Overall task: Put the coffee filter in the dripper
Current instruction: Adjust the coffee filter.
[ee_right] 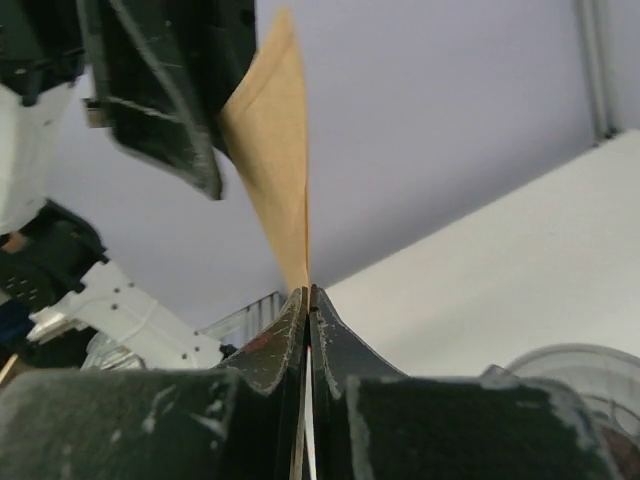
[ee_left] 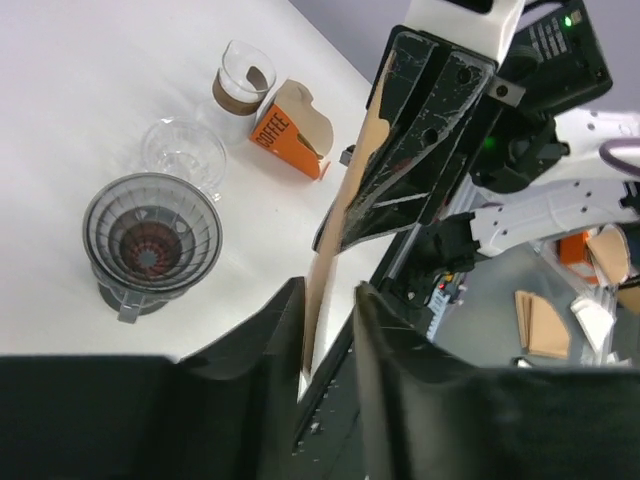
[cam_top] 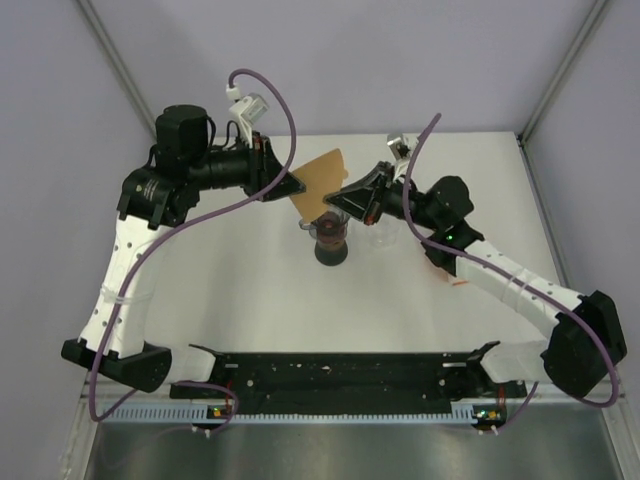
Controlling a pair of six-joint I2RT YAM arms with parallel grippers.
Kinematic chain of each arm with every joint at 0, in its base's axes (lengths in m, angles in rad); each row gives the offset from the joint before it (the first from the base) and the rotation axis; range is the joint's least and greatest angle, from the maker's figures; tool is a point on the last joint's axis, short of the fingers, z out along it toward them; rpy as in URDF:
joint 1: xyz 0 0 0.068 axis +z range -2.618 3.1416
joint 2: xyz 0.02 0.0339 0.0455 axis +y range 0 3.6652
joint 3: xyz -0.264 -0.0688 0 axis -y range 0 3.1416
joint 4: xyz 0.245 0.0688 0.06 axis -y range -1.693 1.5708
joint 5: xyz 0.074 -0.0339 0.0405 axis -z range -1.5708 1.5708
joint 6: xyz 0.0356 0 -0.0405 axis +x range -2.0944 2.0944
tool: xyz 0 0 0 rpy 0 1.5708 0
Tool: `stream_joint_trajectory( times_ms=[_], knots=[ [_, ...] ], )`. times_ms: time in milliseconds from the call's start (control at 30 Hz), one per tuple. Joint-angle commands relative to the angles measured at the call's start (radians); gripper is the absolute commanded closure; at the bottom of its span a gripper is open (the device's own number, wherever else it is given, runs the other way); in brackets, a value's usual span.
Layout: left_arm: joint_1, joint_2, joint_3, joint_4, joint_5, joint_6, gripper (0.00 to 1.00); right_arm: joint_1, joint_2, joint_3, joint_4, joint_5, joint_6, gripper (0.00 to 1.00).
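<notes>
A brown paper coffee filter (cam_top: 322, 180) hangs in the air above the dark ribbed dripper (cam_top: 330, 236), which stands on the white table. My right gripper (cam_top: 342, 196) is shut on the filter's right edge; in the right wrist view the filter (ee_right: 275, 150) rises out of the pinched right gripper (ee_right: 308, 292). My left gripper (cam_top: 297, 184) is at the filter's left edge. In the left wrist view the left gripper (ee_left: 328, 292) has its jaws slightly apart, and the filter (ee_left: 320, 290) lies edge-on against one finger. The dripper (ee_left: 152, 240) sits below to the left.
A clear glass cup (ee_left: 183, 150) stands beside the dripper. Behind it are a small glass carafe with a brown collar (ee_left: 240, 85) and an orange coffee box (ee_left: 290, 130). In the top view the glass cup (cam_top: 380, 235) is right of the dripper, under my right arm.
</notes>
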Motion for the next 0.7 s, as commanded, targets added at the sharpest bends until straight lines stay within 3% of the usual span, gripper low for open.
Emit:
stream_joint_trajectory(
  times_ms=[0,33,100,200,300,467,567,667],
  knots=[
    [0.002,-0.006,0.014,-0.008,-0.099,0.057,0.45,0.075,-0.123,0.112,-0.417,0.313,-0.359,1.0],
    [0.003,-0.002,0.034,-0.028,-0.137,0.08,0.35,0.127,-0.14,0.142,-0.517,0.455,-0.467,1.0],
    [0.003,0.012,0.097,-0.066,-0.221,0.129,0.25,0.262,-0.152,0.202,-0.659,0.759,-0.654,1.0],
    [0.002,0.032,0.21,-0.102,-0.306,0.173,0.23,0.382,-0.151,0.235,-0.699,1.146,-0.806,1.0],
    [0.002,0.041,0.286,-0.119,-0.312,0.178,0.26,0.471,-0.137,0.218,-0.56,1.483,-0.975,1.0],
    [-0.02,0.034,0.304,-0.137,-0.214,0.173,0.35,0.574,-0.004,0.244,-0.205,1.782,-1.39,1.0],
    [-0.039,0.026,0.312,-0.148,-0.184,0.187,0.37,0.596,0.068,0.259,0.018,1.839,-1.602,1.0],
    [-0.07,0.034,0.297,-0.133,-0.173,0.164,0.31,0.622,0.131,0.281,0.17,1.851,-1.747,1.0]
  ],
)
